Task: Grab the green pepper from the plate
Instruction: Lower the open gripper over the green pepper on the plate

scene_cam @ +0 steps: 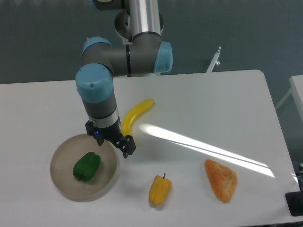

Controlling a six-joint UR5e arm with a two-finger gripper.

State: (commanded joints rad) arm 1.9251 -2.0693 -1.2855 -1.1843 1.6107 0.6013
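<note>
The green pepper (86,166) lies a little left of the middle of the round beige plate (62,156), near the table's front left. It is glossy, dark green and lobed. My gripper (112,138) points down over the plate's upper right rim, up and to the right of the pepper and apart from it. Its two black fingers (127,145) stand spread, open, with nothing between them. The arm's wrist hides part of the rim beneath it.
A yellow banana (135,115) lies just behind the gripper. A yellow pepper with a dark stem (160,190) sits to the right of the plate near the front edge. An orange wedge-shaped item (221,179) lies further right. A bright light streak crosses the table.
</note>
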